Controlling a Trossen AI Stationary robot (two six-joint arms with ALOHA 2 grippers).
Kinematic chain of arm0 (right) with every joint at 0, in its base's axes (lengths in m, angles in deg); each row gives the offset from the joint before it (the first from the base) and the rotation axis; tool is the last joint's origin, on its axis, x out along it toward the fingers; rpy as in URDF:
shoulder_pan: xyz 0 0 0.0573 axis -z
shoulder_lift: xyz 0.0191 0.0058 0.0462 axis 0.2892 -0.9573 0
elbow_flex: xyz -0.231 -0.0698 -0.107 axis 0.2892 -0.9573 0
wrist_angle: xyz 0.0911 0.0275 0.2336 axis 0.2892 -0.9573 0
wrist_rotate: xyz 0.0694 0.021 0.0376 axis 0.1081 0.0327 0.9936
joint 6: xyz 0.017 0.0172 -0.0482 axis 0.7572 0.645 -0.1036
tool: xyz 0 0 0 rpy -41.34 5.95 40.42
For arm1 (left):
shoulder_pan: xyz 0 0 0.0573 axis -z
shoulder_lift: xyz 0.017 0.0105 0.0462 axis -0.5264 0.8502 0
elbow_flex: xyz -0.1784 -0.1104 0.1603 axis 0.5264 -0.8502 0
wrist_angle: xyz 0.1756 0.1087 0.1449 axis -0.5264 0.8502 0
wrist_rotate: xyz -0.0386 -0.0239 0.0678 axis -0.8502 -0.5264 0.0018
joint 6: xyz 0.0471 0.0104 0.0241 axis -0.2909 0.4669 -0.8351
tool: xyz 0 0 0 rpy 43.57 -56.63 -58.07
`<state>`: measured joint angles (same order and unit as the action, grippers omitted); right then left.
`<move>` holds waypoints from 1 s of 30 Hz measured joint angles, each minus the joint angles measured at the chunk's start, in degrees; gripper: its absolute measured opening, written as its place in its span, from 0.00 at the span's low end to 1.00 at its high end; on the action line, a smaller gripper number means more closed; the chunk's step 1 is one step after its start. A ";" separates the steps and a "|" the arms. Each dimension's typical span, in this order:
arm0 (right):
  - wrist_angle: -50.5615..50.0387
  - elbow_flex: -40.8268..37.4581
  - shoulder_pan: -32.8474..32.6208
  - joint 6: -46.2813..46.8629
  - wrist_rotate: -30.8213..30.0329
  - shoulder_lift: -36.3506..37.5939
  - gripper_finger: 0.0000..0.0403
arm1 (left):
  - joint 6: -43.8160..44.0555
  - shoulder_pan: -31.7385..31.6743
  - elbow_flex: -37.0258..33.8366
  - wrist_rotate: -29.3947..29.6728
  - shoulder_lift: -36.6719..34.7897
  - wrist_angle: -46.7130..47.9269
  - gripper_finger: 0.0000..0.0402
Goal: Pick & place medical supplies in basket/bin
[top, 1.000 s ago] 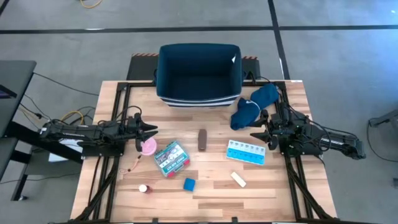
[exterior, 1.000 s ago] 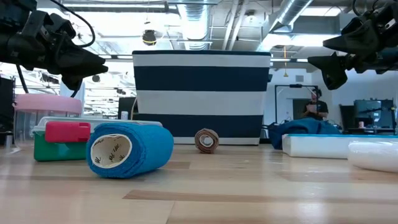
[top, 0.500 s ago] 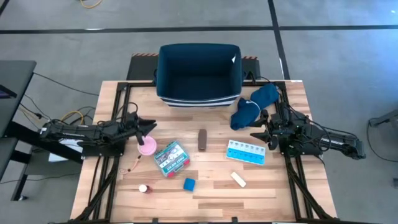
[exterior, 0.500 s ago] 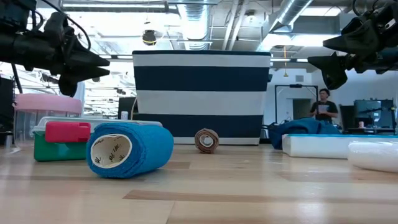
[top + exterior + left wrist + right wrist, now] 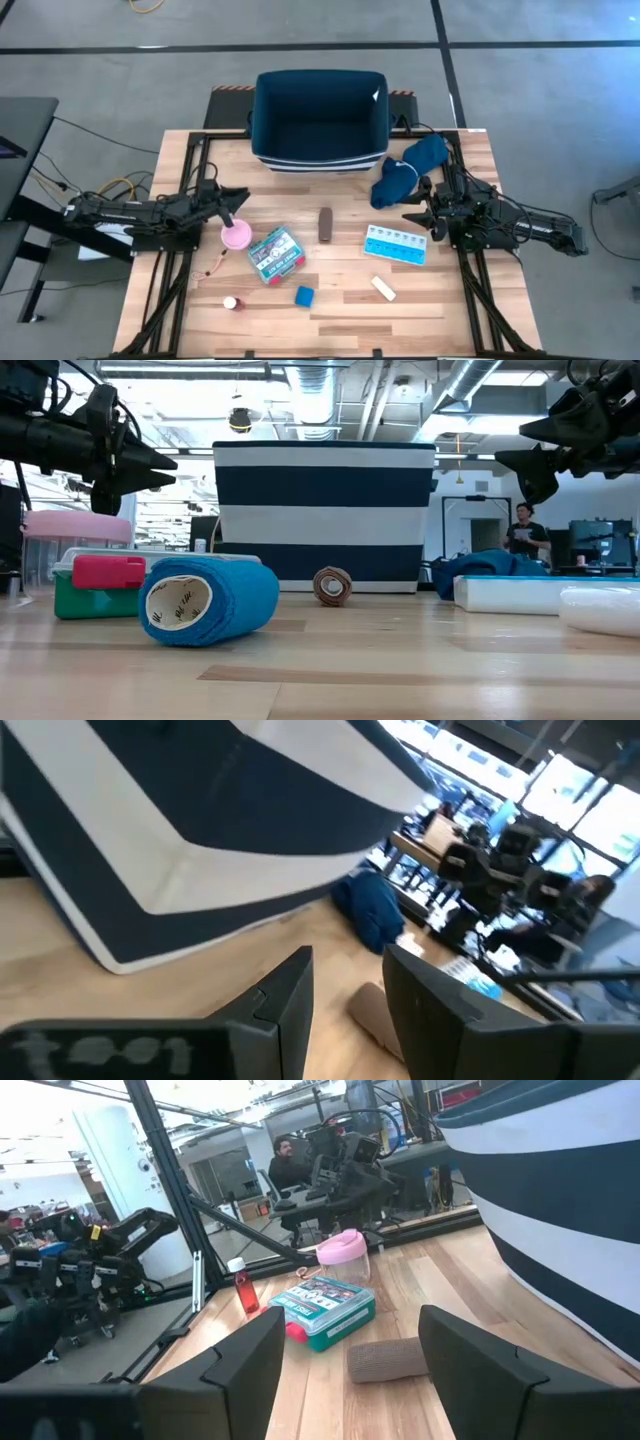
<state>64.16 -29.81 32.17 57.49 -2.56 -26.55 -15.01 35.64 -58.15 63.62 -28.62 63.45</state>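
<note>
Left claw (image 5: 238, 201) open, just above pink-lidded round jar (image 5: 236, 236).

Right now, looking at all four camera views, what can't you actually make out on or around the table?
- Tub floor: the high view shows only dark shadow, and the low view only its striped wall.
- Cream block: cut off by the low view's right edge.
- Box label: too small to read from above, partly hidden behind the blue roll in the low view.
- Left hand: its fingers merge into a dark shape above the pink-lidded jar.
</note>
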 joint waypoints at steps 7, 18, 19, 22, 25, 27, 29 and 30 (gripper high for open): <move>0.01 -0.01 0.00 0.00 0.00 0.00 0.56 | 0.06 -0.02 0.00 -6.03 0.00 0.29 0.28; 0.00 0.01 0.00 0.00 -0.01 0.00 0.56 | 0.15 -0.02 0.00 -10.72 0.00 0.71 0.28; 0.00 0.01 0.00 0.00 0.00 0.00 0.56 | -0.17 0.00 0.00 -10.64 0.00 0.71 0.28; -0.01 0.00 0.00 0.00 -0.01 0.01 0.56 | -0.52 -0.02 0.01 -10.19 0.00 0.73 0.28; 0.00 -0.01 0.00 0.00 0.00 -0.01 0.56 | -2.43 0.00 0.00 -9.48 0.00 0.71 0.28; 0.00 0.01 0.00 0.00 0.00 -0.01 0.56 | -3.52 -0.02 0.00 -9.06 0.00 0.68 0.28; 0.00 0.00 0.00 0.00 0.00 0.00 0.56 | -4.50 -0.01 0.01 -8.77 0.00 0.68 0.28; 0.01 0.00 0.00 0.00 -0.01 0.01 0.56 | -5.09 0.01 0.01 -8.46 0.00 0.65 0.28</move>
<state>64.17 -29.81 32.17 57.49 -2.57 -26.54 -20.10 35.65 -58.14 55.16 -28.62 64.10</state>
